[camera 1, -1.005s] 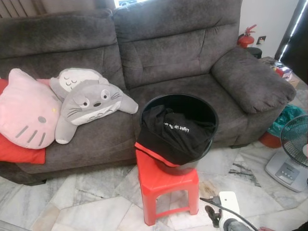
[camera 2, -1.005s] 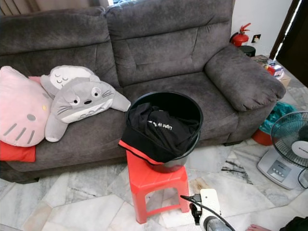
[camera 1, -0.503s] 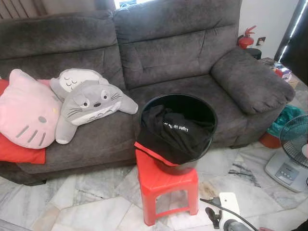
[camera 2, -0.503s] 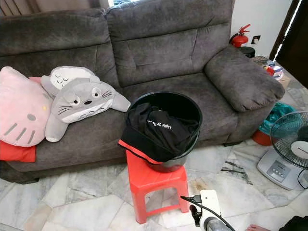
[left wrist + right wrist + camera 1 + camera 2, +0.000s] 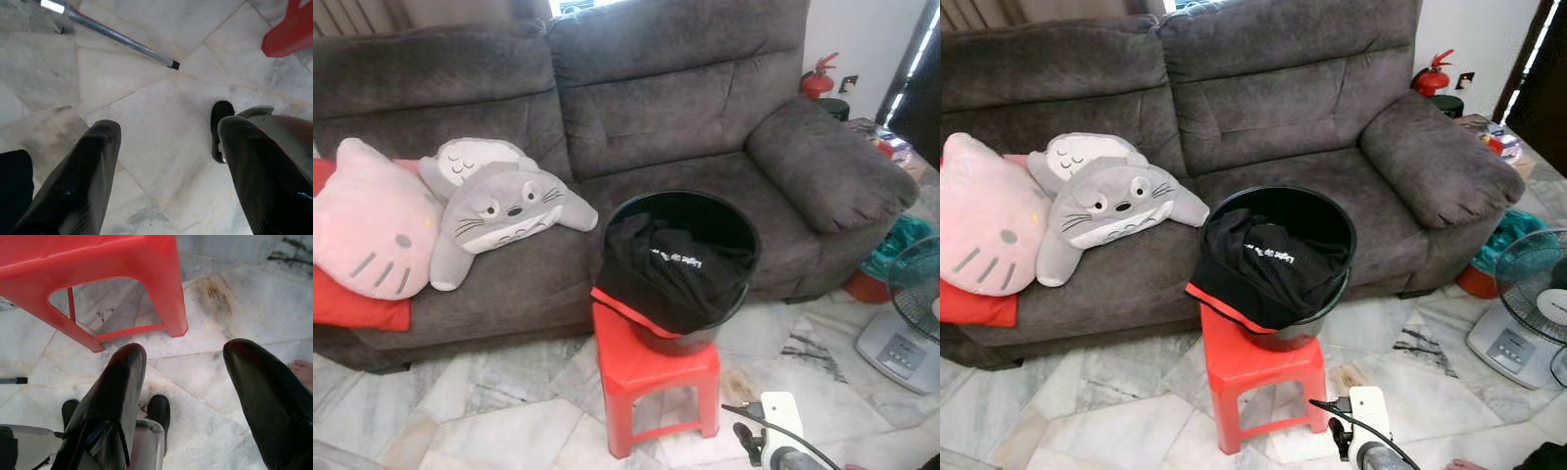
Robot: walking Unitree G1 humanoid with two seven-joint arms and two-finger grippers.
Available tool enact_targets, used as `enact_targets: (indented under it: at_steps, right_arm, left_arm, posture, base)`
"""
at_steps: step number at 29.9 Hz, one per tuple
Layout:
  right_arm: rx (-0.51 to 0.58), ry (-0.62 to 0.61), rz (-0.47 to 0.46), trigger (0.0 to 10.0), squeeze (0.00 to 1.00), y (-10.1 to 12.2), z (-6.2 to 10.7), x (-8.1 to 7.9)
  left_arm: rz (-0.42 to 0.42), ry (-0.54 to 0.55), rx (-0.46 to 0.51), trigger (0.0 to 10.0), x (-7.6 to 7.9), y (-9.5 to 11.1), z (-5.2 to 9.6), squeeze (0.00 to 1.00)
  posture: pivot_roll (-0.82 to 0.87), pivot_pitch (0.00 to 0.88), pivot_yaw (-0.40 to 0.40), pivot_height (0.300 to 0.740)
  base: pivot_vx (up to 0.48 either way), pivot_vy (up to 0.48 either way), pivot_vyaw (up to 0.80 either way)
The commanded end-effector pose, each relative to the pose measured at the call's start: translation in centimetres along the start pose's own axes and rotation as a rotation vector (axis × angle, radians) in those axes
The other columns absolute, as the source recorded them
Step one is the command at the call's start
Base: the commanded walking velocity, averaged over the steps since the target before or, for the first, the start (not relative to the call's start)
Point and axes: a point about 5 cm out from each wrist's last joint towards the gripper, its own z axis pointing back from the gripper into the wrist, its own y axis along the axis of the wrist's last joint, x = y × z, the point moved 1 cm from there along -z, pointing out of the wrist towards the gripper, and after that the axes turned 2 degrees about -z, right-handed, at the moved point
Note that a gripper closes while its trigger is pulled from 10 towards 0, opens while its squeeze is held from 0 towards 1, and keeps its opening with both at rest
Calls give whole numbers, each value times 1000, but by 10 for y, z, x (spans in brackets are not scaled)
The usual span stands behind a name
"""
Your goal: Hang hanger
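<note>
While red stool (image 5: 98, 289) stands ahead, my right gripper (image 5: 186, 396) hangs low beside it, fingers apart, empty; left gripper (image 5: 166, 161) likewise spread, pointing at floor (image 5: 146, 122).

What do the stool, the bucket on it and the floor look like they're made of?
Stool: red moulded plastic, by its smooth, slightly glossy one-piece legs. Bucket: probably black plastic, with a thin shiny rim. Floor: polished, irregular marble-like slabs, pale with grey veins.
</note>
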Motion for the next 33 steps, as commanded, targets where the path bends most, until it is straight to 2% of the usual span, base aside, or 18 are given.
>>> enact_targets:
  at_steps: [1, 25, 33]
  right_arm:
    - [-6, 19, 2, 10000, 0, 0, -1, -7]
    - [-9, 27, 3, 10000, 0, -2, -1, -9]
    - [-10, 26, -1, 10000, 0, -2, -1, -9]
  left_arm:
    - [-10, 14, -20, 10000, -6, -5, 1, 0]
    - [-26, 12, -24, 10000, -8, -6, 2, 0]
    - [-38, 10, -23, 10000, -8, -6, 2, 0]
  posture:
    - [-181, 0, 100, 740]
    - [-181, 0, 104, 740]
    - [-178, 0, 101, 740]
  base:
    - [0, 307, 0]
    - [0, 303, 0]
    - [0, 0, 0]
